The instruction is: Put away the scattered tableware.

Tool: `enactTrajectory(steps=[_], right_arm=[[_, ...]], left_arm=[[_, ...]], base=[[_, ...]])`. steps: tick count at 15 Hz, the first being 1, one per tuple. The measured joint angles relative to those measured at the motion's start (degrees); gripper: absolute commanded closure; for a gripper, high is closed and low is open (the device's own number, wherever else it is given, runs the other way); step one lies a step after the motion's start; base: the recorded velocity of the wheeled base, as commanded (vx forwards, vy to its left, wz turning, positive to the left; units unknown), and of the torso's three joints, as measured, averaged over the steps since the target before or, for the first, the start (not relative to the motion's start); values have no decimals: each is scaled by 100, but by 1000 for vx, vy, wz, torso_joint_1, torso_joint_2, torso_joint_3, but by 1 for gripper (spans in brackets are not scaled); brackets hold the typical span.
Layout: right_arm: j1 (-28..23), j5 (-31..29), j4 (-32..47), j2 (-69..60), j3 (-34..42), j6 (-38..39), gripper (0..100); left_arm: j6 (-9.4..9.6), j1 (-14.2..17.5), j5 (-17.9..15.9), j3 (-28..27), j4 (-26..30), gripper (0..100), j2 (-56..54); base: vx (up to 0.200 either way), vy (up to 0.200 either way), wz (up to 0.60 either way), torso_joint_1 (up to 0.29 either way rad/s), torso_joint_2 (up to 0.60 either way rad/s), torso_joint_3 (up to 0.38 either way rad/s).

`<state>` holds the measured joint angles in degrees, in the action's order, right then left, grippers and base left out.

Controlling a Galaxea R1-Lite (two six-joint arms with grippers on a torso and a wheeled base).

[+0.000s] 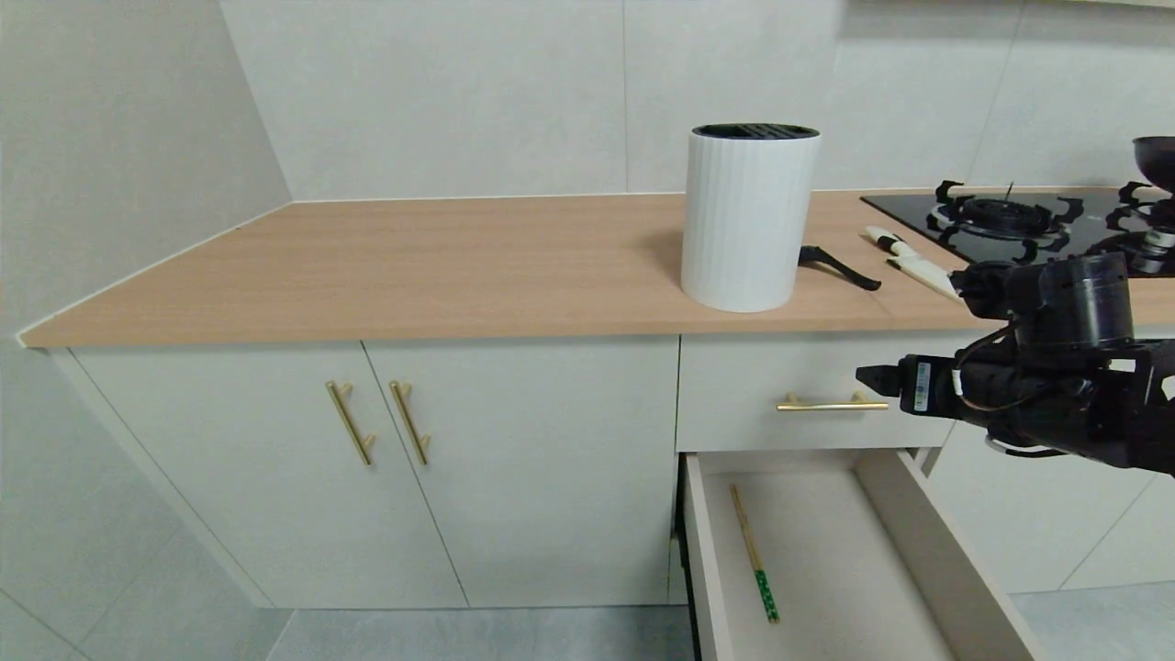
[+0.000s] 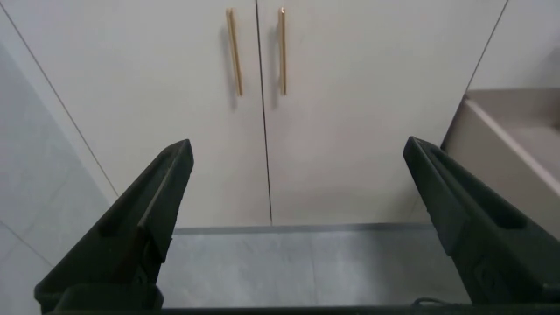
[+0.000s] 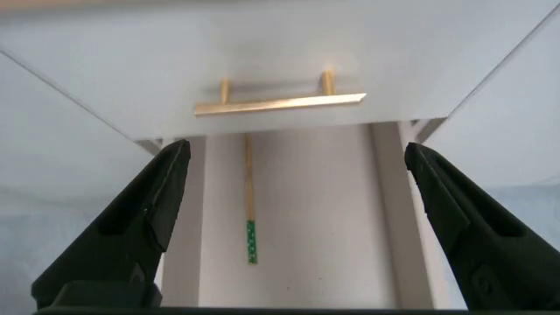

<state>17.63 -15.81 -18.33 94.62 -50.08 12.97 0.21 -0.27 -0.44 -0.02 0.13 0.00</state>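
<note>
Right gripper (image 1: pixel 867 375): open, empty, just before upper drawer handle (image 1: pixel 831 404). Left gripper (image 2: pixel 297 149): open, empty. Open lower drawer (image 1: pixel 927 542), near right: one chopstick (image 1: pixel 755 554). Knife holder (image 1: pixel 750 218) on table (image 1: pixel 413 266); black utensil (image 1: pixel 837 266) and white knife (image 1: pixel 909 262) to its right. Risk: knife close to near edge, probably easy to nudge off.
</note>
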Motion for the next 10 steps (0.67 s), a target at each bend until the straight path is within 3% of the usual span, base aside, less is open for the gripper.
enactTrajectory(steps=[10], right_arm=[[-16,-9,-18,177,-28,-4,0]], left_arm=[[0,0,0,2,-9,0,0]], base=[[0,0,0,206,-496,-284]])
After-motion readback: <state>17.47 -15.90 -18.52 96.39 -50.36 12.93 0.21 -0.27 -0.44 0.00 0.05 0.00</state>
